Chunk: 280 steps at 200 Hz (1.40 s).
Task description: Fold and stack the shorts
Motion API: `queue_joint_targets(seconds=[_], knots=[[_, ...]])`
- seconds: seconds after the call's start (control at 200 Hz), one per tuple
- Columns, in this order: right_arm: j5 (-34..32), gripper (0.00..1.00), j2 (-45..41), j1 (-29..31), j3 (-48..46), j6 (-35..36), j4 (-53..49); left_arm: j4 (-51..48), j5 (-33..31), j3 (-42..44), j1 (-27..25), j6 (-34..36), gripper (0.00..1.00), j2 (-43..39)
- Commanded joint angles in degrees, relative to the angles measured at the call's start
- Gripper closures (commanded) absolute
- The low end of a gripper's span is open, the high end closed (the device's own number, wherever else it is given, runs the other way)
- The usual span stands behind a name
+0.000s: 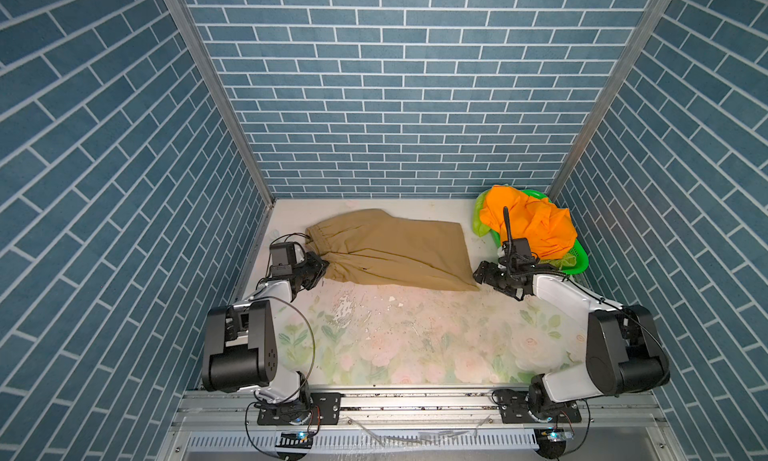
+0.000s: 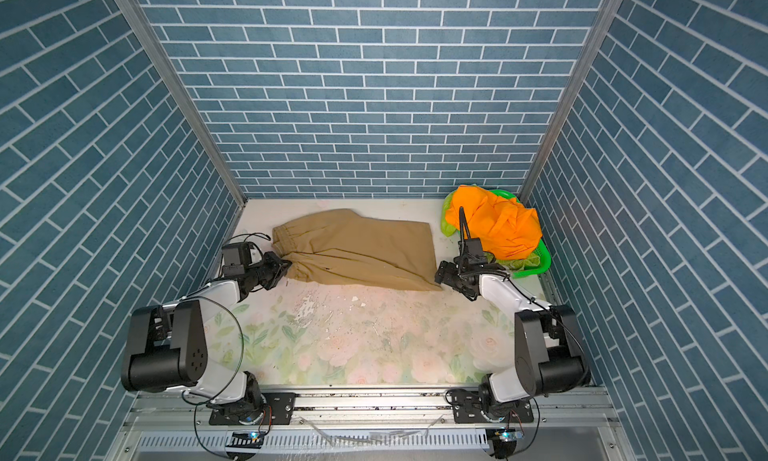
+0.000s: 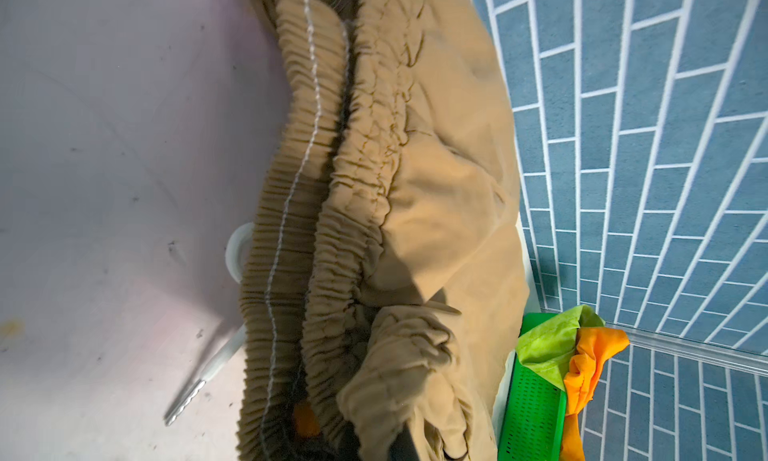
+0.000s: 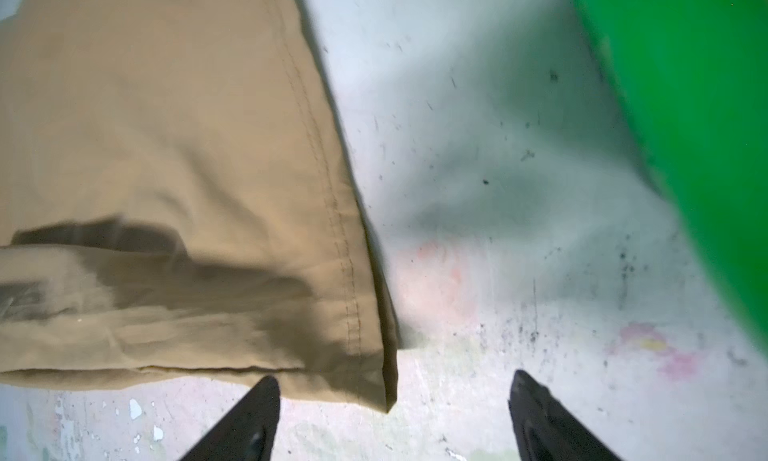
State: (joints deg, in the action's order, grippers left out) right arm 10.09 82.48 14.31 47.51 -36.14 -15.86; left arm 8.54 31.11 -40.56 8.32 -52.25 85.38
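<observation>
The tan shorts [image 1: 390, 251] [image 2: 357, 247] lie spread flat across the back of the table, waistband to the left. My left gripper [image 1: 322, 268] [image 2: 286, 265] is shut on the gathered waistband's near corner; the left wrist view shows bunched tan cloth [image 3: 436, 189] covering the jaws. My right gripper [image 1: 478, 274] [image 2: 439, 274] [image 4: 395, 378] stands open just off the near hem corner of the tan shorts [image 4: 166, 147], with nothing held between its fingers. The orange shorts [image 1: 528, 226] [image 2: 494, 224] [image 3: 594, 355] are heaped on the lime green shorts [image 1: 482, 222] [image 2: 448, 226] [image 3: 548, 338].
A green perforated basket [image 1: 579, 259] [image 2: 540, 263] [image 3: 532, 409] [image 4: 685, 85] at the back right corner holds the orange and lime green shorts, close behind my right arm. Blue brick-pattern walls close in the table on three sides. The floral tabletop [image 1: 415, 338] stretches toward the front.
</observation>
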Motion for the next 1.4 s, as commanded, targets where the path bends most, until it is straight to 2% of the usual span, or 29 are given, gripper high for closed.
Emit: queue_joint_targets(seconds=[0.0,0.23,0.335,0.555,0.59,0.66,0.75,0.86,0.95,1.055,1.145,1.395], knots=[[1.5,0.02,-0.3,2.5,-3.2,-13.0,5.7,1.8,-1.1,0.4,0.5,-1.2,1.00,-1.9],[2.2,0.01,2.9,8.1,-8.9,-34.4,20.0,3.1,-0.4,3.4,0.4,-2.2,1.00,-2.7],[-0.1,0.02,3.9,9.9,-10.5,-39.7,22.1,4.3,0.2,4.3,0.5,-2.7,1.00,-2.7],[-1.4,0.03,9.0,10.0,-12.6,-48.9,31.6,4.9,1.0,5.0,0.5,-2.8,1.00,-2.9],[-1.7,0.05,9.7,10.0,-12.6,-50.1,32.5,4.8,1.1,5.0,0.4,-2.8,1.00,-3.1],[-2.1,0.18,12.1,10.0,-13.1,-53.0,35.9,4.5,1.1,5.0,0.5,-2.6,1.00,-3.7],[-1.9,0.46,15.1,10.0,-13.3,-55.2,39.9,4.4,1.2,5.3,0.4,-2.5,1.00,-4.1],[-2.0,0.82,16.5,10.0,-11.9,-54.3,40.8,4.7,1.7,5.6,0.5,-2.6,1.00,-4.5],[-2.1,1.00,15.4,9.1,-9.4,-51.4,38.2,4.7,2.3,4.7,0.5,-2.3,1.00,-4.8],[-2.1,1.00,12.4,6.9,-3.2,-44.7,30.4,1.5,2.8,0.8,0.5,-0.9,1.00,-5.0],[-2.2,1.00,10.1,4.1,3.2,-38.6,23.8,-1.3,3.1,-5.8,0.5,0.0,1.00,-4.5],[1.7,1.00,12.8,-3.0,31.6,-22.5,6.3,-5.1,2.3,-25.2,0.4,4.7,1.00,-1.5]])
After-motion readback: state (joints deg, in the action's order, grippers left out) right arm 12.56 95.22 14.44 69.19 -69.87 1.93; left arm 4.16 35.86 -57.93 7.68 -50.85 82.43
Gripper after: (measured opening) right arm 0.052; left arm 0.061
